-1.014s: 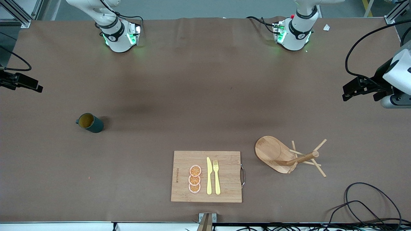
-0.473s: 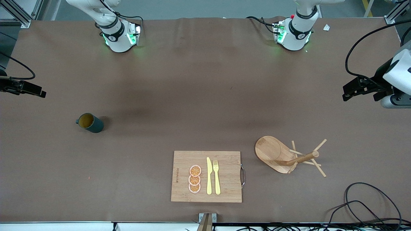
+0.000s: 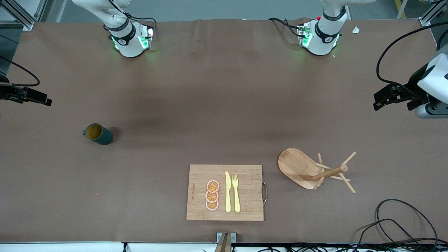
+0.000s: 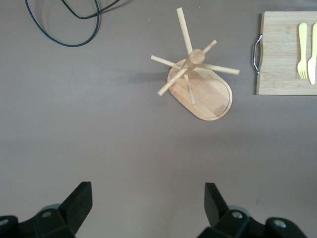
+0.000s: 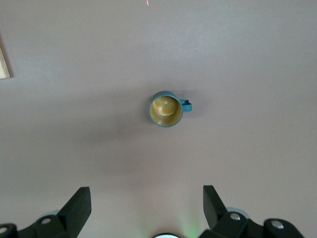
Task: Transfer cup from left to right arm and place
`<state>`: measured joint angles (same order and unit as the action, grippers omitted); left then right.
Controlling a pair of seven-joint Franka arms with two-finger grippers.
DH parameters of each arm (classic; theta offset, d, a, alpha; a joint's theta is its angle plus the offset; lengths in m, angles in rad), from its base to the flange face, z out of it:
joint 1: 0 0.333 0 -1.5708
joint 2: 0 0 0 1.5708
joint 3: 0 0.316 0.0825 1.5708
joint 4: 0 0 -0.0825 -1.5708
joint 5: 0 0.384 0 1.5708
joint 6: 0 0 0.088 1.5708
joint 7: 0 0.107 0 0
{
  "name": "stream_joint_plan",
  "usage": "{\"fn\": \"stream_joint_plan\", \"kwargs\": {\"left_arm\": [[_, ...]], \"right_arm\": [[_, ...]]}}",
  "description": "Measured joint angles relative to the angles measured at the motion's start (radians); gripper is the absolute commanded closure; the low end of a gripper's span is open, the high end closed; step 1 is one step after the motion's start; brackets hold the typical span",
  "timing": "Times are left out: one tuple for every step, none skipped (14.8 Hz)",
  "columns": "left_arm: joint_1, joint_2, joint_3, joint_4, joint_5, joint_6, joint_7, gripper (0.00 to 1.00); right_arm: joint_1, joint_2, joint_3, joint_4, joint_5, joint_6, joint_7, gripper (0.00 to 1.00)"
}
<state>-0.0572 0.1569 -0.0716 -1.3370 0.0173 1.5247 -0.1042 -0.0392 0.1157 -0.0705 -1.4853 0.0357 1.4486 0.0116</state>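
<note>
Reaching stage: cup ungrasped, right gripper wide open and empty above it, left gripper likewise open near rack; next, descent onto cup.

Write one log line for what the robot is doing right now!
cup: upright on table, untouched | right gripper: open, high over cup | left gripper: open, waiting near mug tree
</note>
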Motion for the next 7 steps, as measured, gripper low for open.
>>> {"fn": "stream_joint_plan", "kwargs": {"left_arm": [[0.0, 0.0, 0.0, 0.0, 0.0, 0.0, 0.0, 0.0], [0.0, 0.0, 0.0, 0.0, 0.0, 0.0, 0.0, 0.0], [0.0, 0.0, 0.0, 0.0, 0.0, 0.0, 0.0, 0.0], [0.0, 0.001, 0.0, 0.0, 0.0, 0.0, 0.0, 0.0], [0.0, 0.001, 0.0, 0.0, 0.0, 0.0, 0.0, 0.0], [0.0, 0.002, 0.0, -0.001, 0.0, 0.0, 0.0, 0.0], [0.0, 0.002, 0.0, -0.001, 0.0, 0.0, 0.0, 0.0]], "right_arm": [[0.009, -0.003, 0.0, 0.0, 0.0, -0.005, 0.012, 0.0], [0.017, -0.008, 0.001, 0.0, 0.0, -0.01, 0.035, 0.0], [0.024, -0.013, 0.002, 0.0, 0.0, -0.014, 0.052, 0.0], [0.027, -0.019, 0.002, 0.0, -0.001, -0.016, 0.059, 0.0], [0.027, -0.025, 0.002, 0.0, -0.003, -0.018, 0.06, 0.0], [0.027, -0.03, 0.001, -0.001, -0.006, -0.018, 0.058, 0.0], [0.027, -0.035, -0.001, -0.001, -0.01, -0.019, 0.049, 0.0]]}}
